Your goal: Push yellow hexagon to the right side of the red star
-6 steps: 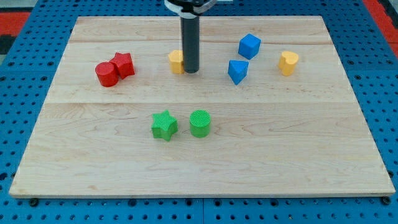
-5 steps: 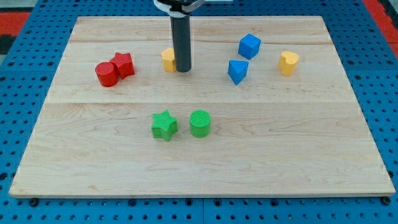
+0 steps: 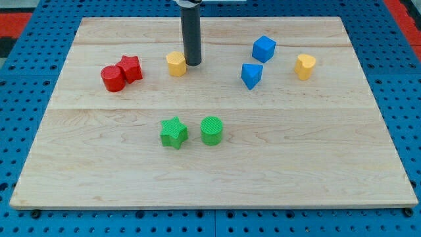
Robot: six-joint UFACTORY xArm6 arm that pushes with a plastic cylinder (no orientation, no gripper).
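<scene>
I have no claw on this arm, so there is nothing to open, close or grip with; I work with a straight dark rod, and my tip rests on the bench near the view's top, a little left of centre.

The yellow hexagon sits just beside my tip, on the view's left of it, touching or very nearly so; I cannot tell which. The red star lies further toward the view's left, near the hexagon but apart from it, with a strip of bare wood between them. A red cylinder presses against the star's lower left.

What matters for my next push is that my tip, the hexagon and the star sit almost in one line across the view, with the hexagon in the middle. I judge that a short push toward the view's left should carry the hexagon up to the star's right side. My tip looks level with the hexagon's upper half, so the block may veer toward the view's bottom. Pushing too far could knock the star and cylinder.

The blue, green and other yellow blocks are well apart.
</scene>
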